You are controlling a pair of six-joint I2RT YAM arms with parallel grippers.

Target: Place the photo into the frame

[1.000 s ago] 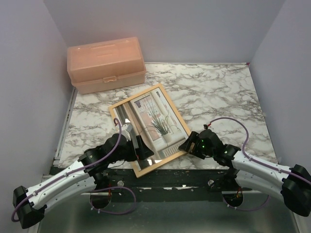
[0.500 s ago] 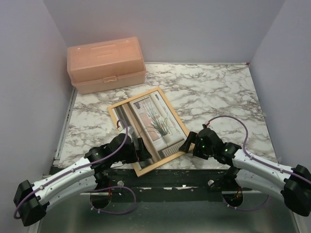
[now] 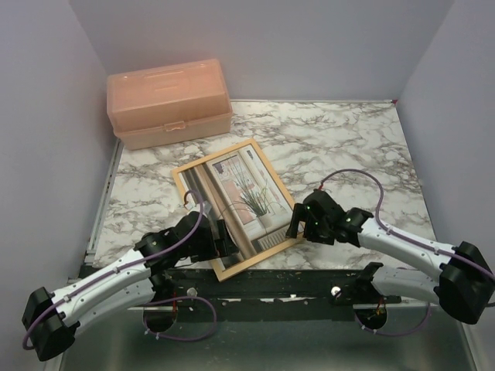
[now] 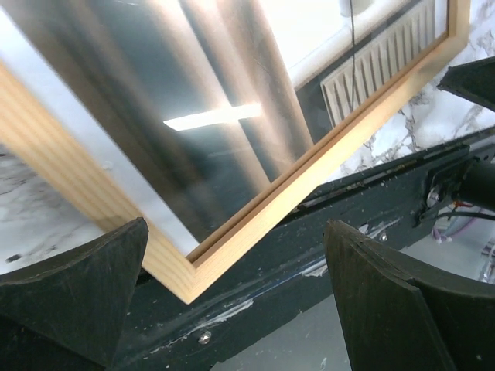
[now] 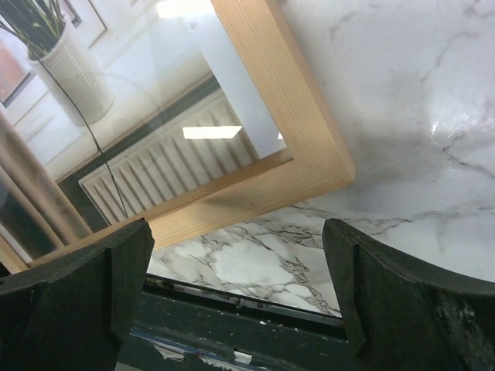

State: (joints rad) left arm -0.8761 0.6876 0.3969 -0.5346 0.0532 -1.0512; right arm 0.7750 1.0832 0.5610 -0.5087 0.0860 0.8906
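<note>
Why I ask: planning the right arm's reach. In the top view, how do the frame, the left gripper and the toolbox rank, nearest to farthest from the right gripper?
1. frame: its right corner sits just beside the right gripper.
2. left gripper: across the frame, over its near corner.
3. toolbox: far back left.

The frame, photo inside, lies on marble table beyond the spread end effector.
</note>
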